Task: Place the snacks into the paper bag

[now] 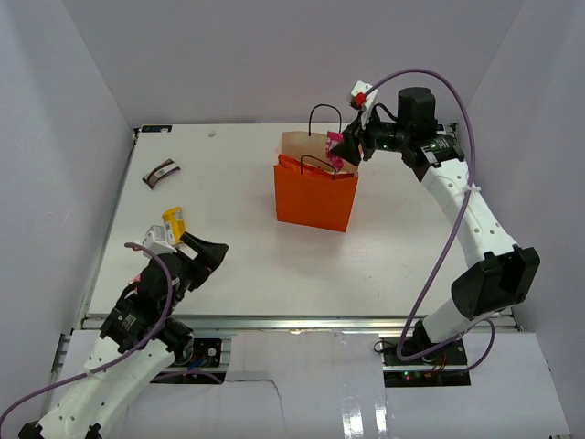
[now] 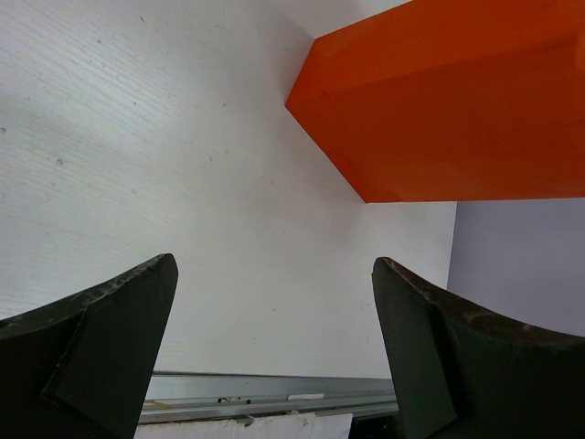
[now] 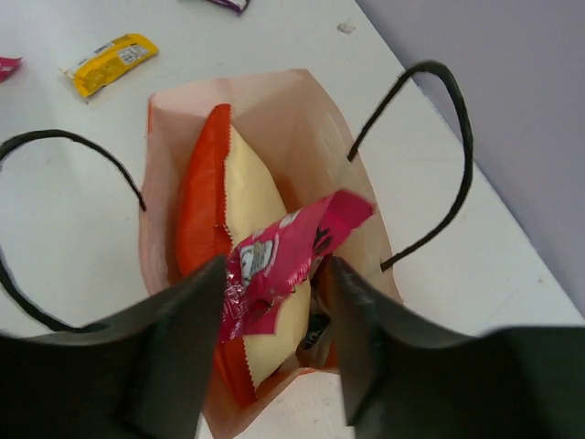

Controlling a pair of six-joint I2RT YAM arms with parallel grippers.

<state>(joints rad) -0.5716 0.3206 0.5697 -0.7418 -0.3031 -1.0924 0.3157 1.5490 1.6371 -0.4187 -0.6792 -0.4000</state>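
Above paper bag [image 1: 315, 197], pink packet [image 3: 274, 265]

Folded low, left tool [image 2: 274, 263] open wide; reaching far forward, right tool [image 3: 276, 265] releasing pink packet [image 3: 302, 229].

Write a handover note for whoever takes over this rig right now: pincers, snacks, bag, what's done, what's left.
Left pincer: open, empty.
Right pincer: letting go of a pink packet, over the mouth of the paper bag.
Done: the crisp packet is inside the bag.
Left: drop the pink packet in, then bag the yellow packet and the dark brown bar, both lying on the table.
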